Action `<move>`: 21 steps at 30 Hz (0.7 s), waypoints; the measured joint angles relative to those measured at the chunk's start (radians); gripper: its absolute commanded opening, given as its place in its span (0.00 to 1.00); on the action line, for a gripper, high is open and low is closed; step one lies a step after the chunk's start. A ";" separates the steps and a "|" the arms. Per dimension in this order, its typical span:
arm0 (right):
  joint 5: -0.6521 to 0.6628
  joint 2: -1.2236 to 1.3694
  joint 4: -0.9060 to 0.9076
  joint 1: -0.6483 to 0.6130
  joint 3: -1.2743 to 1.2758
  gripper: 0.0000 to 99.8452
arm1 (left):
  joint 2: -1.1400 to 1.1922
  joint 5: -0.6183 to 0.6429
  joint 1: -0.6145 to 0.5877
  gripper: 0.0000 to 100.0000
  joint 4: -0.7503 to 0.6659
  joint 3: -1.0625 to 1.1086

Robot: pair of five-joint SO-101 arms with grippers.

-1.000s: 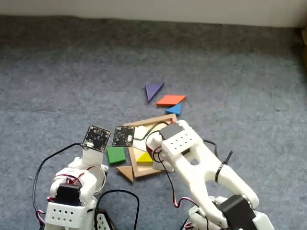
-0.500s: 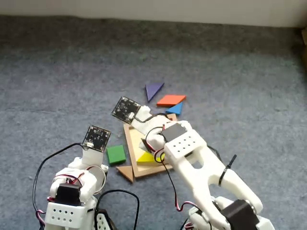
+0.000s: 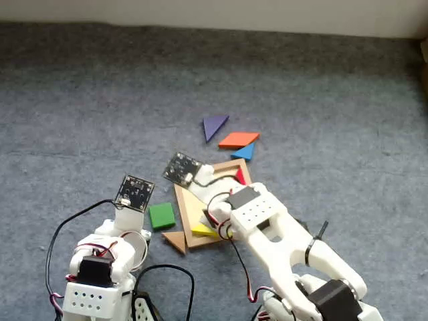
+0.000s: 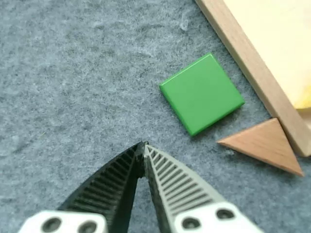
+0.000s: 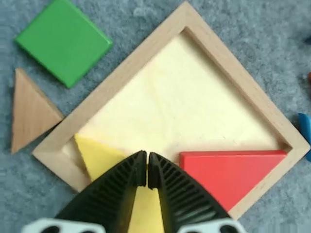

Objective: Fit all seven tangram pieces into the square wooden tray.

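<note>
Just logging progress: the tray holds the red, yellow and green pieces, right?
Not quite. The green square lies on the carpet outside the tray, as the right wrist view shows. The red piece and yellow piece are inside.

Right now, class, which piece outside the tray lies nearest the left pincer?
The green square, closest to the left pincer; the wooden triangle lies farther off.
</note>
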 measured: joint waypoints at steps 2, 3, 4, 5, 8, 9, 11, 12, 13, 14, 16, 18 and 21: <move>0.000 -0.037 0.009 0.000 0.028 0.02 | 0.000 0.000 0.000 0.01 0.000 0.000; 0.002 -0.055 0.026 0.002 0.032 0.02 | 0.000 0.000 0.000 0.01 0.000 0.000; 0.002 -0.072 0.051 -0.005 0.032 0.02 | 0.000 0.000 0.000 0.01 0.000 0.000; 0.002 -0.086 0.078 -0.014 0.037 0.02 | 0.000 0.000 0.000 0.01 0.000 0.000; 0.002 -0.123 0.118 -0.025 0.037 0.02 | 0.000 0.000 0.000 0.01 0.000 0.000; 0.002 -0.133 0.121 -0.025 0.037 0.02 | 0.000 0.000 0.000 0.01 0.000 0.000; 0.002 -0.155 0.127 -0.020 0.037 0.02 | 0.000 0.000 0.000 0.01 0.000 0.000; 0.002 -0.164 0.129 -0.011 0.037 0.02 | 0.000 0.000 0.000 0.01 0.000 0.000; 0.002 -0.178 0.130 0.000 0.037 0.02 | 0.000 0.000 0.000 0.01 0.000 0.000; 0.002 -0.192 0.130 0.009 0.037 0.02 | 0.000 0.000 0.000 0.01 0.000 0.000; 0.002 -0.224 0.130 0.018 0.038 0.02 | 0.000 0.000 0.000 0.01 0.000 0.000; 0.002 -0.256 0.155 0.020 0.040 0.02 | 0.000 0.000 0.000 0.01 0.000 0.000; -0.002 -0.292 0.219 0.021 0.040 0.02 | 0.000 0.000 0.000 0.01 0.000 0.000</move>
